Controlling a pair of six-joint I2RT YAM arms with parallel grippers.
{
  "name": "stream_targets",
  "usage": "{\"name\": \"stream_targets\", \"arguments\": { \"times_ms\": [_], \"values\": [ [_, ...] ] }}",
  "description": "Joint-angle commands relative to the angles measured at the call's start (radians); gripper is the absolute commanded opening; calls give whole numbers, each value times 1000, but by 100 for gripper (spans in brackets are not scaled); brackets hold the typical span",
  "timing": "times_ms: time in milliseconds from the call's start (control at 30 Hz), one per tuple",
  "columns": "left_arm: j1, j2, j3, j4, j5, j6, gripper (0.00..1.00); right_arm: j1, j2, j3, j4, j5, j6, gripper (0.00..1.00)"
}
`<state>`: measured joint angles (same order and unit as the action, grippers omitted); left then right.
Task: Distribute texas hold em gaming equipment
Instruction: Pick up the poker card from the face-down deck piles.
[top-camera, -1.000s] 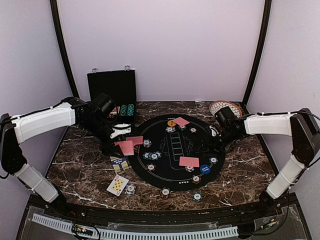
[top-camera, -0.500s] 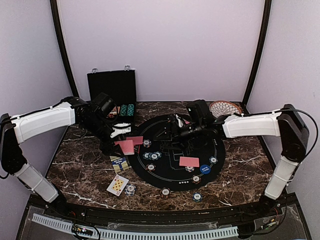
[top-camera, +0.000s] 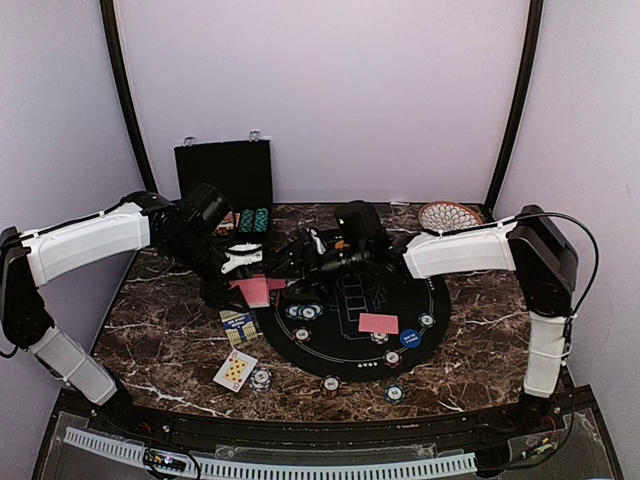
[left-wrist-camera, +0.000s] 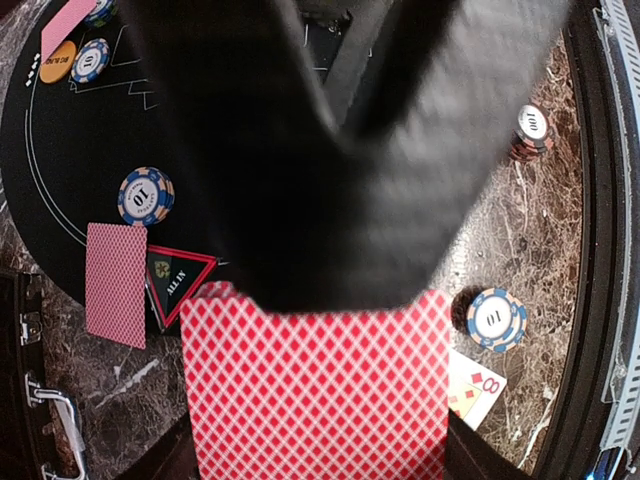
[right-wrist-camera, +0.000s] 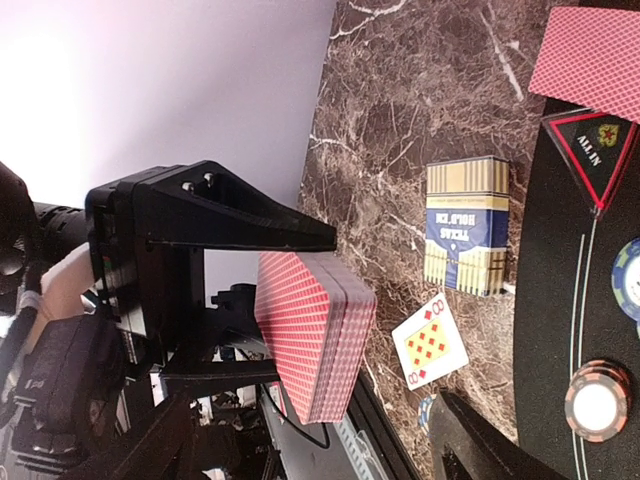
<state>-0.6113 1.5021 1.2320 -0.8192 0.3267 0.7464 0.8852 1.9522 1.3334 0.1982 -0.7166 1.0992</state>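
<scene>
My left gripper (top-camera: 243, 283) is shut on a deck of red-backed playing cards (left-wrist-camera: 315, 385), held above the marble at the mat's left edge. My right gripper (right-wrist-camera: 320, 440) has reached across and stands open, and the deck's (right-wrist-camera: 310, 340) near end lies just beyond its fingertips. In the top view the right gripper (top-camera: 284, 272) is right beside the deck (top-camera: 252, 293). A face-down card (left-wrist-camera: 115, 280) and a black "ALL IN" triangle (left-wrist-camera: 175, 280) lie on the mat. An eight of diamonds (right-wrist-camera: 430, 340) lies face up on the marble.
Striped chips (left-wrist-camera: 146, 195) (left-wrist-camera: 495, 318), an orange button (left-wrist-camera: 57, 62), a blue button (top-camera: 409, 338) and another face-down card (top-camera: 378, 323) lie around the black mat (top-camera: 350, 345). A card box (right-wrist-camera: 467, 225) lies on the marble. The chip case (top-camera: 224, 180) stands back left and a patterned plate (top-camera: 448, 214) back right.
My right arm has swung left across the mat from the plate side to the deck, and its jaws have opened wider. The left arm and the deck have stayed put.
</scene>
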Motion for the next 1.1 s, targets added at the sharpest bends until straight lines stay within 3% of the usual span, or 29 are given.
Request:
{"name": "stream_targets", "arguments": {
  "times_ms": [0,433,767,1067],
  "values": [
    [2,-19,47,-15,38,-17,5,26,45,55,48,-34,23,81],
    [2,-7,62,-18,45,-21,4,54,155,156,83,-67,70,78],
    [2,-14,64,-23,43,-18,4,59,233,237,-5,-73,44,75],
    [2,-16,63,-22,41,-18,3,29,197,168,-15,-43,31,67]
  ]
}}
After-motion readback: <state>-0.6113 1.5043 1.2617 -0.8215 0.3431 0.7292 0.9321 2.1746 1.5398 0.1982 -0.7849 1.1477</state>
